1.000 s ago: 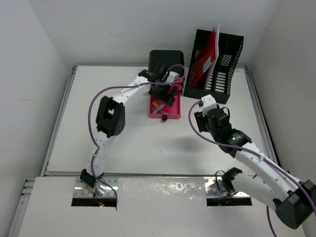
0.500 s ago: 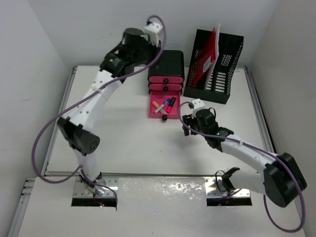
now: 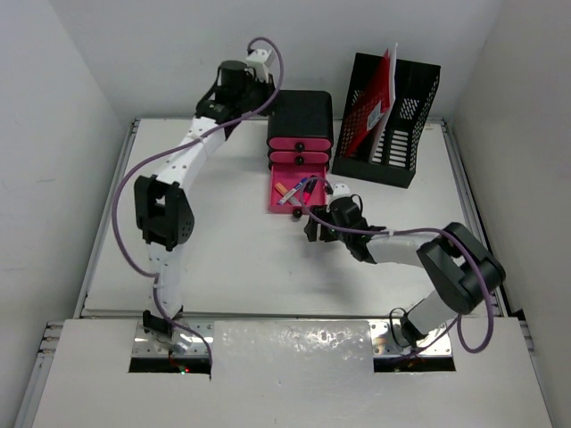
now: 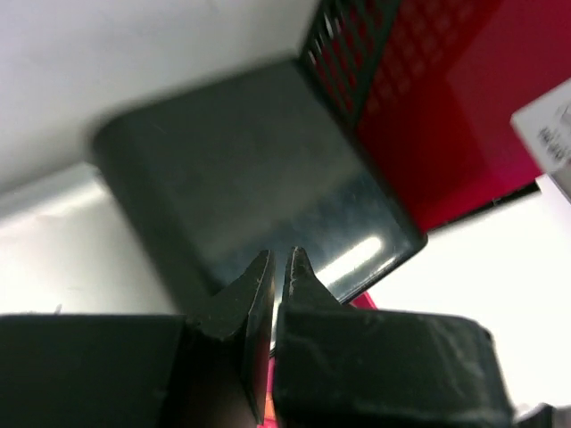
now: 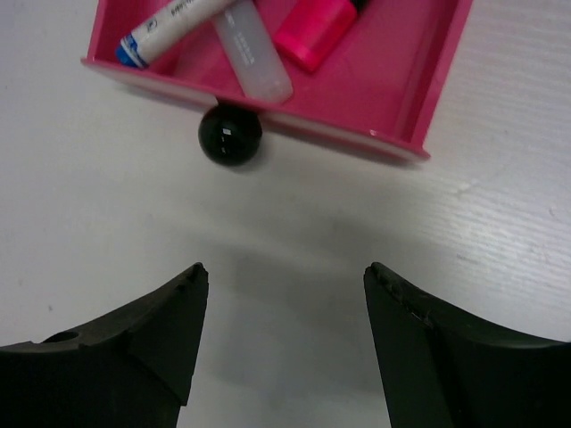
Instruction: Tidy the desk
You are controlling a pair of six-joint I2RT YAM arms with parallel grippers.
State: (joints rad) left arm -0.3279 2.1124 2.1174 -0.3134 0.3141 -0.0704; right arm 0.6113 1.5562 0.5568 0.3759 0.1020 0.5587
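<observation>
- The tabletop [image 3: 223,259] is big, white & flat. It fills most of the top view, w/ thin metal rails on its edges. Both arms are fixed at its near edge.
- A black drawer box [image 3: 302,111] stands at the far edge, near the middle.
- Its bottom pink drawer [image 3: 314,198] is pulled out toward the near side & lies on the tabletop.
- In the drawer: a white pen w/ a blue end [image 5: 169,22], a pale tube [image 5: 254,62] & a pink marker [image 5: 317,31].
- The drawer front has a round black knob [image 5: 230,135].
- The right pincer [image 5: 285,272] is wide apart w/ nothing in it. It is low over the tabletop, just near of the knob, not touching it.
- The left pincer [image 4: 278,259] is up high over the black drawer box, at its far left. Its two tips are pressed almost together w/ only a thin slit, & hold nothing.
- A black mesh file rack [image 3: 401,134] stands right of the drawer box. A red folder [image 3: 366,111] is in it, prob. in the left slot, but the view is poor.
</observation>
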